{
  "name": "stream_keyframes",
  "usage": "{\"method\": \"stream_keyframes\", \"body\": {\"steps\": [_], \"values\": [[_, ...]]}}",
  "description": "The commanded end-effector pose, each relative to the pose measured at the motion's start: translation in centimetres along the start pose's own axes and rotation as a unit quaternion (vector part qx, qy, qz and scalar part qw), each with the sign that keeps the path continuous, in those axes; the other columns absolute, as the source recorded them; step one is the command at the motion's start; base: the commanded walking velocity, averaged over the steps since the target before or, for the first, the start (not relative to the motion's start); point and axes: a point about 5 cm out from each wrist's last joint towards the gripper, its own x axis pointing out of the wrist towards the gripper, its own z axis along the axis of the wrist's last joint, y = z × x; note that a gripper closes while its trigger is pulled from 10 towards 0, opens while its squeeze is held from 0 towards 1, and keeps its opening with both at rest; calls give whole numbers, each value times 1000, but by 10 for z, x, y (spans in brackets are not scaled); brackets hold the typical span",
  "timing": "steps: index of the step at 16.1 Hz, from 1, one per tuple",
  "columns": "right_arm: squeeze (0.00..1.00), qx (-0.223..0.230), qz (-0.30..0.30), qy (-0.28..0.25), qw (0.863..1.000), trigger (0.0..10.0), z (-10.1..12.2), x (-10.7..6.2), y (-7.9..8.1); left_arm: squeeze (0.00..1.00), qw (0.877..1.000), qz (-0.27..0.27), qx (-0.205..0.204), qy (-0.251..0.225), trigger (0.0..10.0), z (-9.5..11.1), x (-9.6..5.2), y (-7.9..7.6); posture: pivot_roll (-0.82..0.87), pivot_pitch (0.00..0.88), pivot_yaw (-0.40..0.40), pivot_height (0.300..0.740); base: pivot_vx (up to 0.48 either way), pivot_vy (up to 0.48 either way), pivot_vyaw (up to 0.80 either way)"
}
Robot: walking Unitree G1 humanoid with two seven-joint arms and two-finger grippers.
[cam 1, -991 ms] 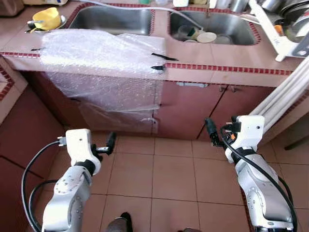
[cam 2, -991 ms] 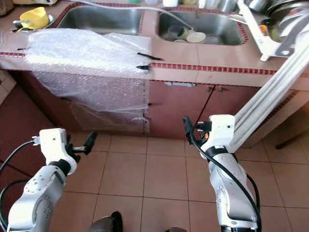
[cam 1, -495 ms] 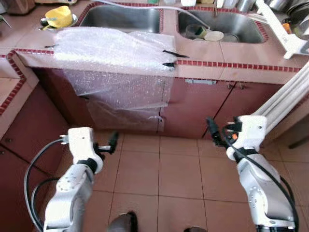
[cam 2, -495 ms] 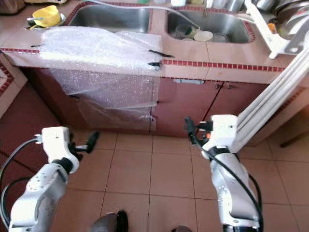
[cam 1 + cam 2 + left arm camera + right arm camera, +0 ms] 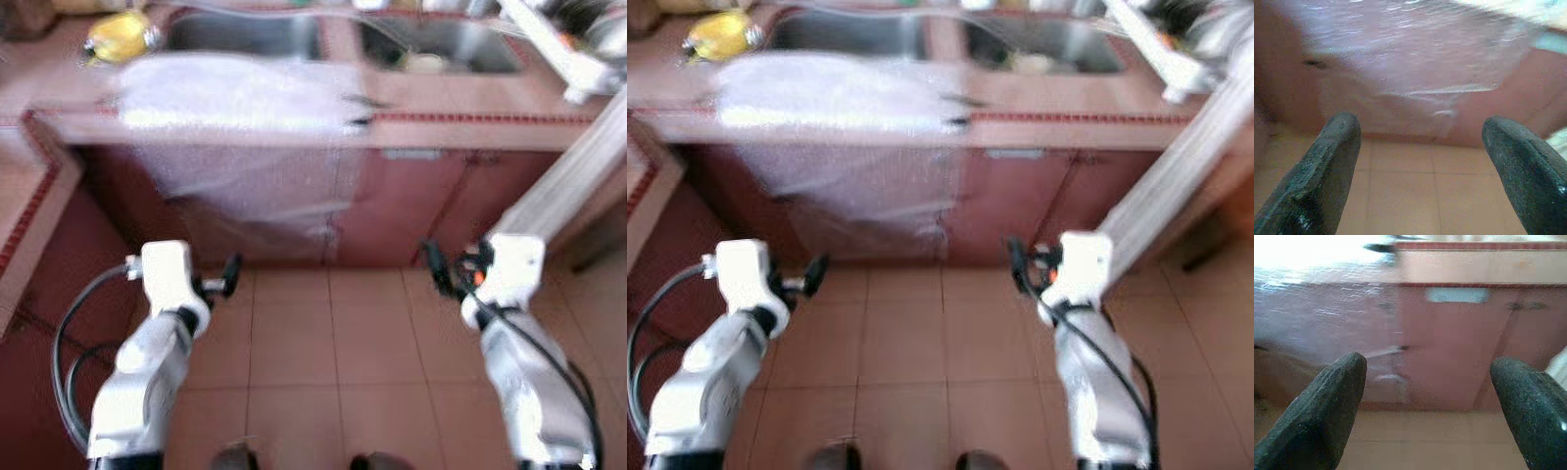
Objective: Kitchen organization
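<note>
approach, head views blurred | clear bubble-wrap sheet (image 5: 245, 108) draped over front edge of pink tiled bench (image 5: 460, 122) | left gripper (image 5: 1420, 147) and right gripper (image 5: 1425, 382) low, fingers apart, empty (well short of bench) | halt close before reaching

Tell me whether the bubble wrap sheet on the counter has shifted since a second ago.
No. The bubble wrap drapes over the counter edge in front of the left sink basin, as before; the whole picture shifted because the camera moved.

Silver arms with white wrist housings, looping black cables, and black-fingered left pincer (image 5: 231, 275) and right pincer (image 5: 434, 269).
</note>
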Motion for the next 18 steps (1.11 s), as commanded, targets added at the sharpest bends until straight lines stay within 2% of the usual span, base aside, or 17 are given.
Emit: {"method": "stream_keyframes", "body": {"steps": [1, 3, 6, 7, 11, 14, 17, 18], "values": [[0, -2, 0, -3, 1000, 10000, 2, -1, 0, 0, 1000, 8, -6, 10, 10000, -5, -2, 3, -40, 206, -27, 740, 0, 352, 0], [0, -3, 2, -2, 1000, 10000, 0, -1, 3, 0, 1000, 12, -8, 8, 10000, -5, -2, 3, -45, 204, -30, 740, 0, 319, 0], [0, 1, 5, -1, 1000, 10000, -3, -1, 10, 0, 999, 29, -15, -5, 10000, -4, -3, 5, -41, 201, -41, 740, 0, 0, 0], [0, -12, 14, -8, 1000, 10000, -1, 0, 13, 0, 1000, 23, -12, -15, 10000, -1, -6, 3, -38, 200, -43, 740, 0, 0, 0], [0, -43, 31, -40, 998, 10000, 12, 5, 15, 0, 995, 34, 43, -78, 10000, 16, -10, 1, -32, 196, -45, 740, 0, 0, 0], [0, -74, 36, -73, 994, 10000, 24, 7, 19, 0, 995, 8, 24, -96, 10000, 28, -12, -2, -23, 185, -51, 740, 0, 0, 0], [0, -75, 40, -91, 992, 10000, 33, 11, 22, 0, 994, 3, 17, -112, 10000, 35, -8, -5, -23, 175, -49, 740, 80, 0, 0], [0, -102, 50, -111, 987, 10000, 41, 11, 27, 0, 993, -10, 15, -120, 10000, 39, -7, -9, -27, 172, -46, 740, 319, 0, 0]]}}
